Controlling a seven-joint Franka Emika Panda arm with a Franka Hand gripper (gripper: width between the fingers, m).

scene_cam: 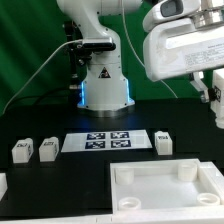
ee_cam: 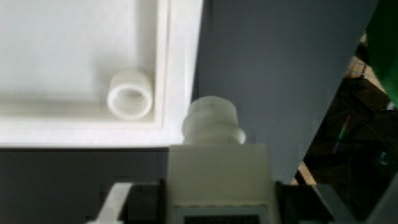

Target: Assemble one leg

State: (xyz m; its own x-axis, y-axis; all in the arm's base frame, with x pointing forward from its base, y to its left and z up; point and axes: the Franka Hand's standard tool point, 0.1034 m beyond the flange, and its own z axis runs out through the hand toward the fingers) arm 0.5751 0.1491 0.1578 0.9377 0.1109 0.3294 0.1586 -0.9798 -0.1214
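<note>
**Claw (scene_cam: 214, 97) aloft, leg gripped**

I see it hanging over a corner of the tray part (scene_cam: 165, 186). Spread or pinched? Pinched on a leg. One leg (scene_cam: 165, 143) stands on the tabletop (scene_cam: 60, 188), just beside the marker board (scene_cam: 109, 141), on the exterior view's right.

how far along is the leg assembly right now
Done: the top lies flat with its posts up, and a leg looks picked up. In hand: the hand holds that leg in the air, its tip near a corner post. Left: seating and fixing it; no leg is on the top yet, and three other legs sit beside the marker board.
</note>
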